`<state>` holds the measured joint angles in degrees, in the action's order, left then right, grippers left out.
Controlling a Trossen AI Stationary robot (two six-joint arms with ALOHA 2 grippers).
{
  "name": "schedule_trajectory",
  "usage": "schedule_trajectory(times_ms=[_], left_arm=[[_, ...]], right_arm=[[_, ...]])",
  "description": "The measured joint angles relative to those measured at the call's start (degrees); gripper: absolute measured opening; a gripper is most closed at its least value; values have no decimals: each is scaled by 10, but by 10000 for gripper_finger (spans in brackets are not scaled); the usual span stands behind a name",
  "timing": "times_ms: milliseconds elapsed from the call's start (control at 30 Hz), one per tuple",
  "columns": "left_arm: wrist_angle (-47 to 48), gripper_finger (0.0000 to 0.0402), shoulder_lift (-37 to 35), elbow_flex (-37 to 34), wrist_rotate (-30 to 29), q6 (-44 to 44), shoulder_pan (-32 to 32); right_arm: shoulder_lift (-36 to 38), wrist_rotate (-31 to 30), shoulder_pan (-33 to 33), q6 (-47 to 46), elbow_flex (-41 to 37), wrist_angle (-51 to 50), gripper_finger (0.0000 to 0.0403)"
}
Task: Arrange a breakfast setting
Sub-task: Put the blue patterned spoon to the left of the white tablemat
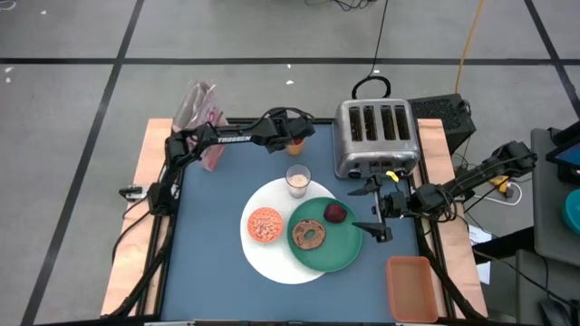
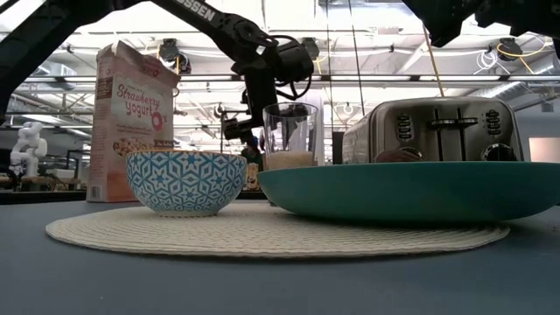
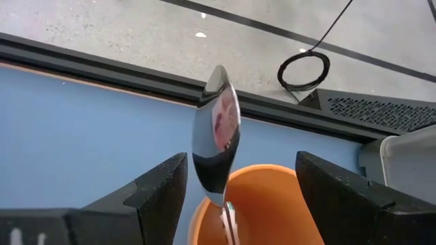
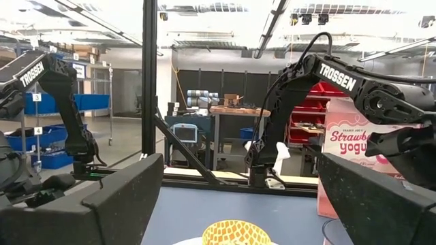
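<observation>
The left claw [image 3: 231, 197] hangs over the orange cup [image 3: 252, 204], fingers apart, with the spoon [image 3: 216, 139] standing up in the cup between them. The cup is at the table's [image 1: 208, 235] back, near the toaster [image 1: 376, 136]. The right claw [image 1: 373, 208] waits wide open and empty beside the green plate [image 1: 340, 249].

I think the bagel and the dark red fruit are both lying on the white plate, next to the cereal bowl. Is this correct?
Not quite. The bagel and the dark red fruit lie on the green plate, which overlaps the white plate. The cereal bowl does sit beside them, on the white plate. The high view shows this.
</observation>
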<state>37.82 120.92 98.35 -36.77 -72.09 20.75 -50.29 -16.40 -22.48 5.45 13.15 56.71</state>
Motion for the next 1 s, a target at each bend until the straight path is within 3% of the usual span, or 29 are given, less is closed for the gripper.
schedule_trajectory(times_ms=[233,600,1000], left_arm=[[2,262,0,0,0,2,0],[2,155,0,0,1,3,0],[2,125,0,0,1,3,-1]], right_arm=[[0,0,0,0,0,0,384],[0,0,0,0,0,0,384],[0,0,0,0,0,0,384]])
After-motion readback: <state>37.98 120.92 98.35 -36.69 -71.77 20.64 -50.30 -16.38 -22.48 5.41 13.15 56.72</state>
